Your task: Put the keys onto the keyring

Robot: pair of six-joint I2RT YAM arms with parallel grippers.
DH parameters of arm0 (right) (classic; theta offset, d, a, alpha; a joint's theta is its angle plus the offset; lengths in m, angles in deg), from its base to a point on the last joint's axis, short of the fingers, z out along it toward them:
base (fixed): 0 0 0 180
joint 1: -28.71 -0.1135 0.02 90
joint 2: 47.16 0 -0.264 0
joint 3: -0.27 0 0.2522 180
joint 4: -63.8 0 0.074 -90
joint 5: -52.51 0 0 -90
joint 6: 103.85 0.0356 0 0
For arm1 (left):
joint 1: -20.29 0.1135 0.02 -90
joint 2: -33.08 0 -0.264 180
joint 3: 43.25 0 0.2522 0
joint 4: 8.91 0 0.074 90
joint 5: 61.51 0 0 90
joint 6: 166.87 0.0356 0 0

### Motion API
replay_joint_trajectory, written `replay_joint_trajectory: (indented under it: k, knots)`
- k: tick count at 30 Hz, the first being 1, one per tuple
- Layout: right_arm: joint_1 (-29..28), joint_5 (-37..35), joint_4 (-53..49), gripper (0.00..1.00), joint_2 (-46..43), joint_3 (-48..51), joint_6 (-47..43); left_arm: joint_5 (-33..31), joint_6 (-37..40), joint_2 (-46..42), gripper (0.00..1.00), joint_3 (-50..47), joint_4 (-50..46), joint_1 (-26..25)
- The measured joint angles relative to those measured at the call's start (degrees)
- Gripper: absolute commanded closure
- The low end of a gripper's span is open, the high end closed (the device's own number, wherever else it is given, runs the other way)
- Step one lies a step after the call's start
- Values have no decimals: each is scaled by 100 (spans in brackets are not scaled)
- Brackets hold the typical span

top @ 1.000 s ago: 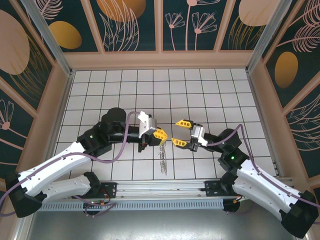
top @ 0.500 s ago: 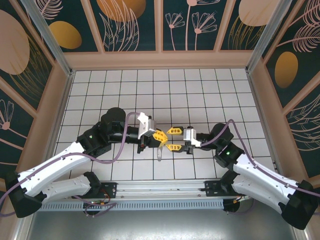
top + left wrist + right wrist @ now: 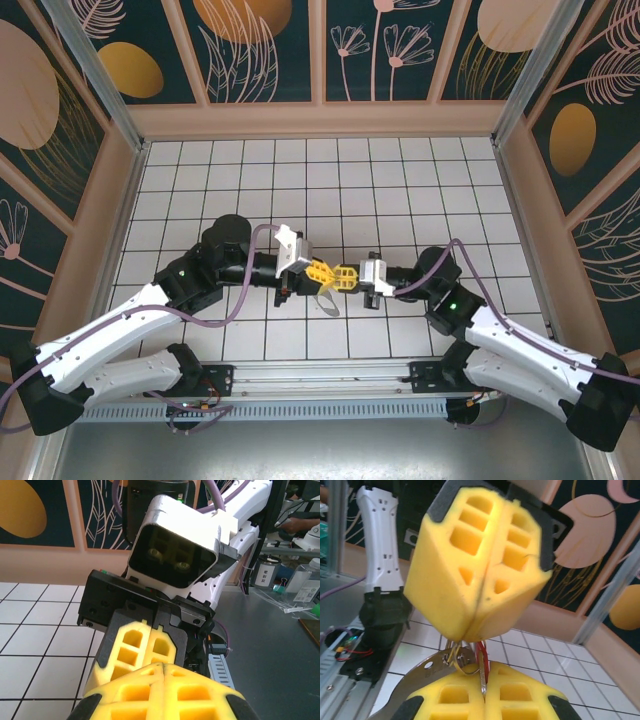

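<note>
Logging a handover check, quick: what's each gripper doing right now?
Left gripper: closed on the keyring, keys hanging.
Right gripper: closed on the keys; which one cannot be told.

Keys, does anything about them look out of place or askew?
Nothing damaged. The left end effector and right end effector meet tip to tip, both shut, with the keys dangling crookedly between them.

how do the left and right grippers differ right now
The left gripper reaches in from the left, the right gripper from the right. In the right wrist view the left gripper seems to pinch the keyring, while the right gripper is shut on a silver key. Shared: both are yellow-tipped, shut, meeting tip to tip.
</note>
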State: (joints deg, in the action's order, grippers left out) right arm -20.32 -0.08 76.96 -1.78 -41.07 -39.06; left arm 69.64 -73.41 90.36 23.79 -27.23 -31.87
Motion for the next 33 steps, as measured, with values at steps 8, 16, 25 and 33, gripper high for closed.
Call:
replay_joint_trajectory:
  k: [8,16,25,33]
  knots:
    - [-35,-754,28,100,-511,221,2,-94,-72,-2,100,-4,306,52]
    - [-249,-1292,-28,100,-612,306,-153,-264,-247,-2,100,-122,612,52]
    - [-1211,-2673,-144,100,-295,284,-852,-269,-428,-2,100,-245,846,52]
    - [-1869,-3847,-109,100,-22,278,-1478,-330,-551,-7,100,-299,1139,57]
